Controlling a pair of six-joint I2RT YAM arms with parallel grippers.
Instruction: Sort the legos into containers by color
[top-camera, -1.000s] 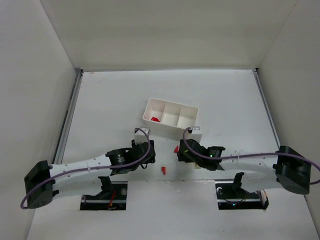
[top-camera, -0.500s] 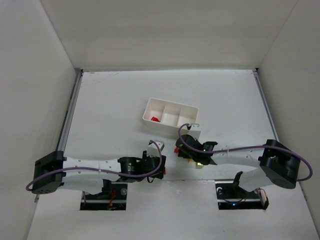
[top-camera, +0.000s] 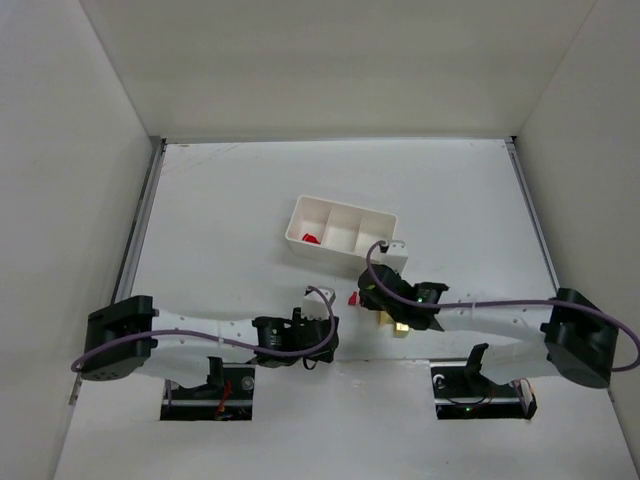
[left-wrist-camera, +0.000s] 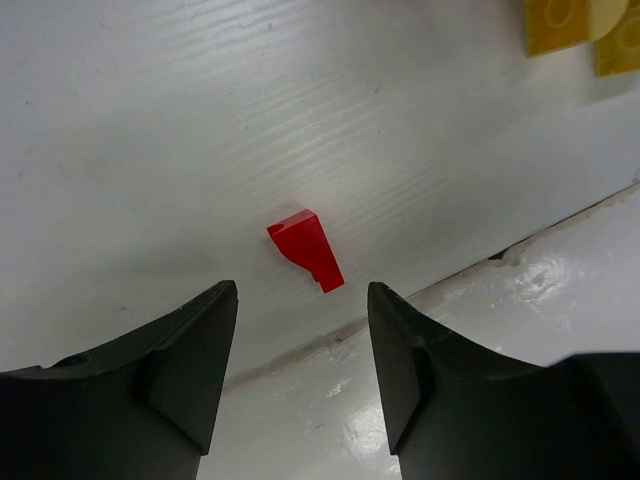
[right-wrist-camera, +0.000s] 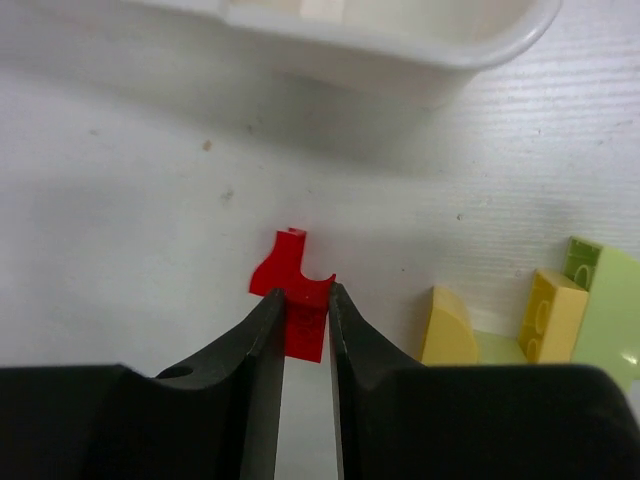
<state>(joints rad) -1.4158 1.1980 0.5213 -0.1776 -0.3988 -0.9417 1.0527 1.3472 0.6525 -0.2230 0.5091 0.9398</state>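
Now the right claw (right-wrist-camera: 305, 300), parted a second ago, pinches a red brick (right-wrist-camera: 290, 275) on the table (right-wrist-camera: 120, 200), with the white tray (right-wrist-camera: 400, 50) at its 12 o'clock and yellow bricks (right-wrist-camera: 545, 315) at 3. The left claw (left-wrist-camera: 300, 295) has slid toward 5 o'clock and hangs released over a red wedge (left-wrist-camera: 307, 250).

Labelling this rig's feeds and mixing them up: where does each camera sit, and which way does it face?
Top external: above and behind the bases, looking down at the table and white tray; left arm, right arm show.
Left wrist: on the left arm, looking down past its open jaws at a loose red brick.
Right wrist: on the right arm, facing forward-down; its jaws pinch a second red brick, tray beyond.
Shared: both wrist views catch the yellow bricks.
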